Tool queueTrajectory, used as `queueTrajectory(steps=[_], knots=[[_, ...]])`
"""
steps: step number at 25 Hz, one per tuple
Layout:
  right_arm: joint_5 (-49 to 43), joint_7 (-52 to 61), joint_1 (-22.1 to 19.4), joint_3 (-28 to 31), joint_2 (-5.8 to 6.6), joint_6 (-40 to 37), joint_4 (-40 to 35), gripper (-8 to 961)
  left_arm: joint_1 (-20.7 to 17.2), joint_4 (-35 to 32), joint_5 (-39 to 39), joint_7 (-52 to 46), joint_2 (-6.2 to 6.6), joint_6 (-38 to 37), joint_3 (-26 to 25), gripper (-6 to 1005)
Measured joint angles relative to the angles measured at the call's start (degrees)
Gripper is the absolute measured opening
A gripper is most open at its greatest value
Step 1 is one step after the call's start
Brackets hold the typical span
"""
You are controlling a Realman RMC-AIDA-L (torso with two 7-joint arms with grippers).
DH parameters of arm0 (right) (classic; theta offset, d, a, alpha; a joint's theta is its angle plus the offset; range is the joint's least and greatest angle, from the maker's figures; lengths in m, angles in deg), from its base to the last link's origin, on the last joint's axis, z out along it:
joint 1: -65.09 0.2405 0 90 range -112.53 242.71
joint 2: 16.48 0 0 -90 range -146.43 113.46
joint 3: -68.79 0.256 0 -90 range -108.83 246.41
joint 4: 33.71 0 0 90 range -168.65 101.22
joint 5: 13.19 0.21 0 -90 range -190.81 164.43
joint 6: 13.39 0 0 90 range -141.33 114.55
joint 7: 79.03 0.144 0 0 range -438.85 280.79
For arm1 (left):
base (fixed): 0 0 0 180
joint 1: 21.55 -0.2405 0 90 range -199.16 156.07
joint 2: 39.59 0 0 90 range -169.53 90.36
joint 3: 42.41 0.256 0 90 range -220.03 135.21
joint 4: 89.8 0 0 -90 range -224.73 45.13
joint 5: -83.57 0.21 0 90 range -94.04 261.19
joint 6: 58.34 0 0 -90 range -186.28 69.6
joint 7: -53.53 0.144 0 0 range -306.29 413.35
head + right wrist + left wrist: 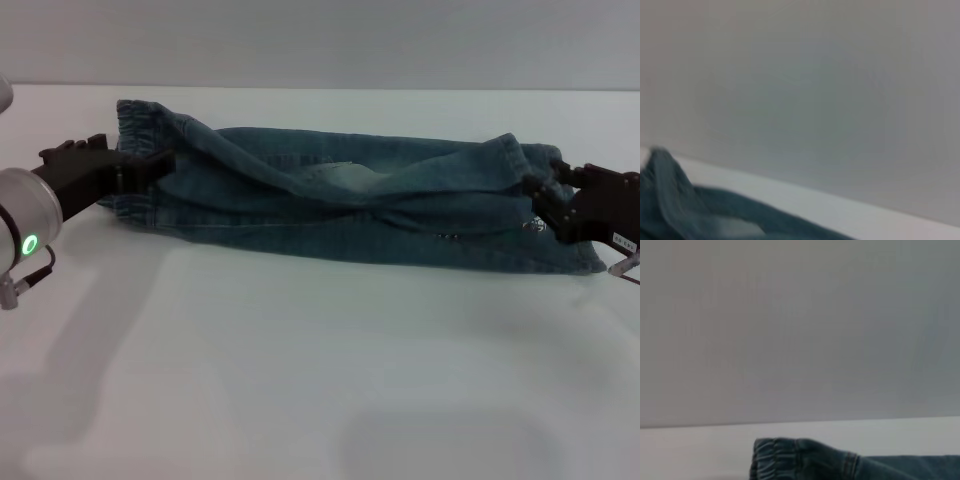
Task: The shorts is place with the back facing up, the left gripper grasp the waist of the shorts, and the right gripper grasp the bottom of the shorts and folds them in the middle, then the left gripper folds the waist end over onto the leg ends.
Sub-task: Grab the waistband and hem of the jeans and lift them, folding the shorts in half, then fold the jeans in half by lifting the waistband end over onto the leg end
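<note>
Denim stretches across the white table [300,380]: the shorts [350,200] lie folded lengthwise into a long band, running from the robot's left to its right. Only the head view takes in both arms. At the left end, the left gripper [140,170] is open over the waist of the shorts [145,125], its green light glowing on the silver wrist. At the right end, the right gripper [545,200] is opening over the bottom of the shorts [535,160], with an upper fold of cloth lifted and draped between the two ends. The left wrist view gives just the ruffled waist [785,460] low against a plain grey wall [800,330], no fingers in sight. The right wrist view offers a blurred ridge of denim [670,200] and that same wall.
</note>
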Motion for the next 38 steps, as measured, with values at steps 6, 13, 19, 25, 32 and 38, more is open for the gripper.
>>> queueTrajectory(steps=[6,13,19,25,32,38], knots=[[-14.3,7.0,0.0,-0.2,0.00,-10.8,3.3,334,-0.9,-1.6,-0.4,-0.1,-0.25,-4.2,0.1,787],[-14.4,9.6,0.8,3.5,0.22,-9.3,2.6,408,-0.1,-3.1,-0.6,-1.1,-0.57,-6.5,1.0,785],[-14.1,14.8,2.5,5.7,0.10,-2.6,2.9,408,1.0,-3.4,-0.6,-1.2,-0.44,-5.7,1.0,783],[-11.3,14.7,5.9,3.4,-0.03,1.5,1.2,408,2.8,-4.6,-0.5,-1.3,-0.28,-3.7,0.3,782],[-10.2,18.3,8.9,0.3,0.11,6.7,-0.4,409,3.7,-5.4,-0.5,-1.1,-0.26,-3.5,-0.1,780],[-10.6,18.9,6.7,-3.4,0.15,6.7,1.7,409,4.6,-5.7,-0.5,-1.2,-0.27,-3.4,-0.5,779]])
